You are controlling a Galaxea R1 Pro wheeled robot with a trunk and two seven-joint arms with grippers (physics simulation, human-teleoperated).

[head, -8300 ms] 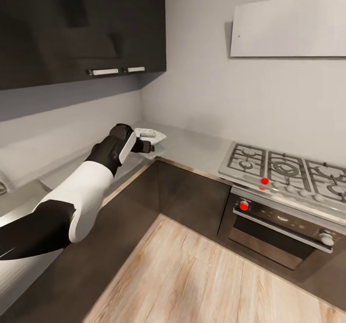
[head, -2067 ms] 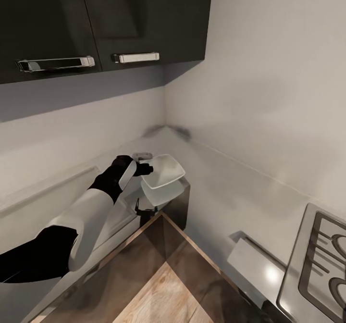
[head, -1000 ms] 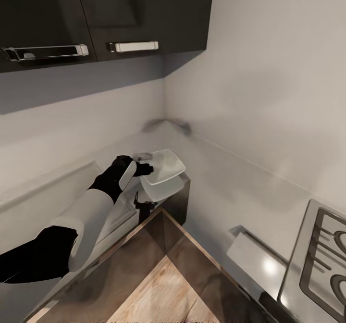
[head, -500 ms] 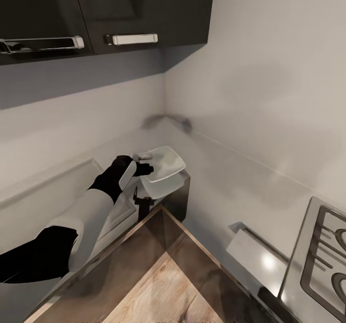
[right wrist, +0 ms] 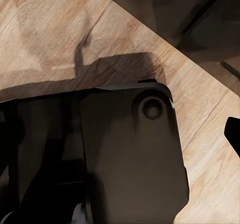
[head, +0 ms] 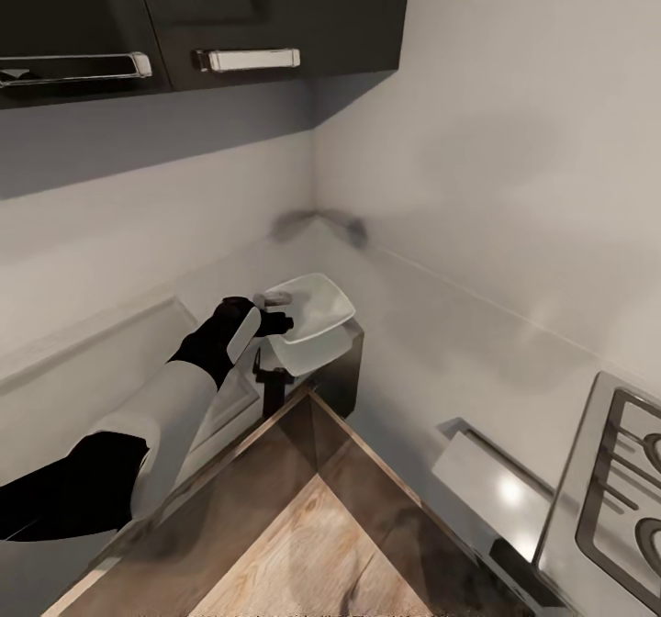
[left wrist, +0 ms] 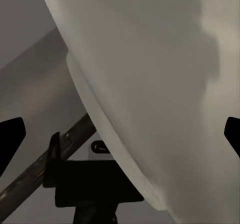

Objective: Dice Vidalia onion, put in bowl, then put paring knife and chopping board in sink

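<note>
- Our left gripper [head: 275, 322] is open at the near rim of the white bowl [head: 312, 306], which is tilted just above the countertop [head: 431, 342], close to the inner corner of its front edge.
- Against half a second ago, the bowl sits slightly higher in the head view; the cabinet handles [head: 246, 59] have also shifted, so the camera moved.
- In the left wrist view the bowl [left wrist: 160, 84] looms close.
- We cannot tell the right gripper's state; its wrist view shows wood floor [right wrist: 45, 29].

Soft, even light fills the kitchen; the glossy countertop [head: 431, 351] mirrors the bowl [head: 308, 309] near its inner corner edge. A bright glare spot sits beside the stove [head: 606, 498] (edges slightly blurred). Wrist views are dimmer.
</note>
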